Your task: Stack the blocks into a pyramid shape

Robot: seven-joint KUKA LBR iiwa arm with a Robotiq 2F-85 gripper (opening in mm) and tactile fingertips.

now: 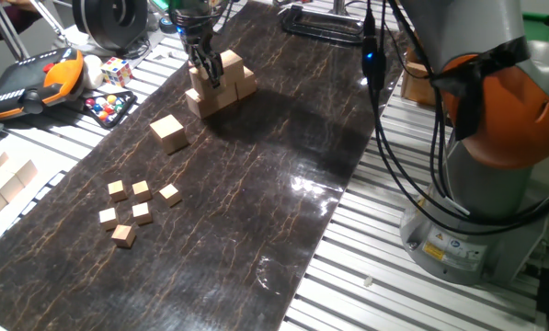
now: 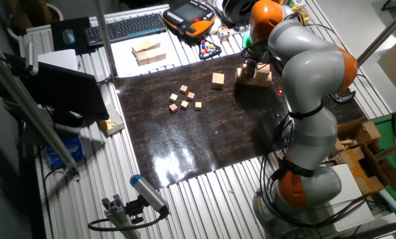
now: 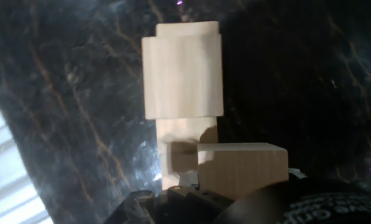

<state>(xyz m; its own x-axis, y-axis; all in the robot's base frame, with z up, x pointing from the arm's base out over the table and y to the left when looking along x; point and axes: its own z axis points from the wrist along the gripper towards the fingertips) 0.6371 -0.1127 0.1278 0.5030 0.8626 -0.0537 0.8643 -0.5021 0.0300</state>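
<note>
Now stacking: fingers [image 1: 203,66] gripping a block [image 1: 209,67] over the pyramid stack [image 1: 221,87], apparently upper row; one block [image 1: 168,132] waiting near the stack, unplaced.

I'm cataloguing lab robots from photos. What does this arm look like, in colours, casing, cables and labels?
The arm has rounded silver-grey casings with orange joint bands. Black cables hang beside it, and its grey base bears small yellow warning stickers. The end effector is dark, with two black fingers.
</note>
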